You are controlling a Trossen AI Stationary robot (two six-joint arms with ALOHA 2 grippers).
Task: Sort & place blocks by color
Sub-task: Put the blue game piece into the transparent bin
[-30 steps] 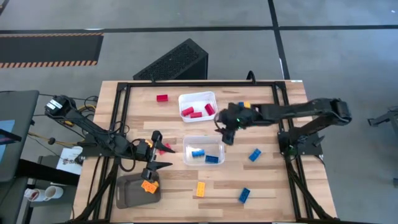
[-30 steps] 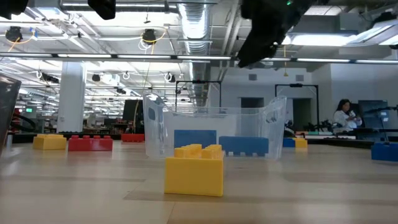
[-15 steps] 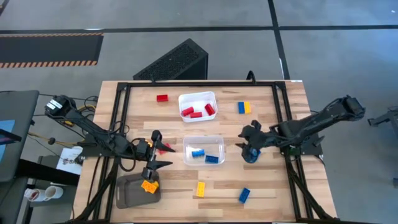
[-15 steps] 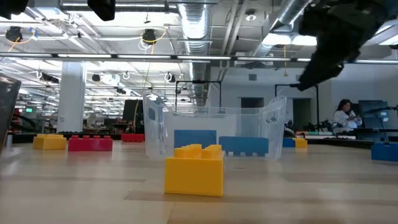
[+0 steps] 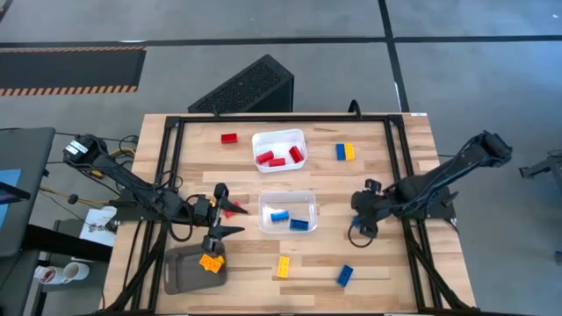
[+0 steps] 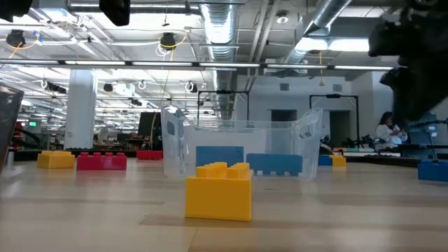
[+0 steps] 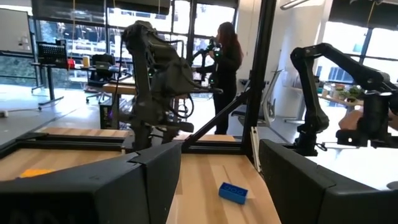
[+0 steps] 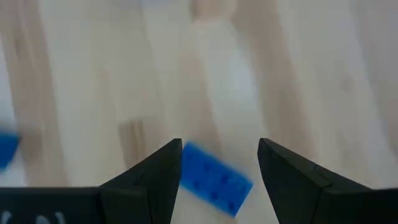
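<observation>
The blocks are small studded bricks. Red ones lie in the white tray, and blue ones in the clear tray. An orange one lies in the grey tray. Loose on the table are a red block, a yellow block and a blue block. My right gripper is open and low over another blue block. Its fingers are still above that block, which lies flat on the wood. My left gripper waits open near the grey tray, beside a red block.
A yellow-and-blue pair of blocks lies toward the far right of the table. A black frame borders the table top. Bare wood shows between the clear tray and the near edge. In the low view the yellow block stands in front of the clear tray.
My right gripper has swung from beside the trays toward the table's right and near edge. It has come down over the loose blue block right of the clear tray. The left arm and all the blocks have kept still.
</observation>
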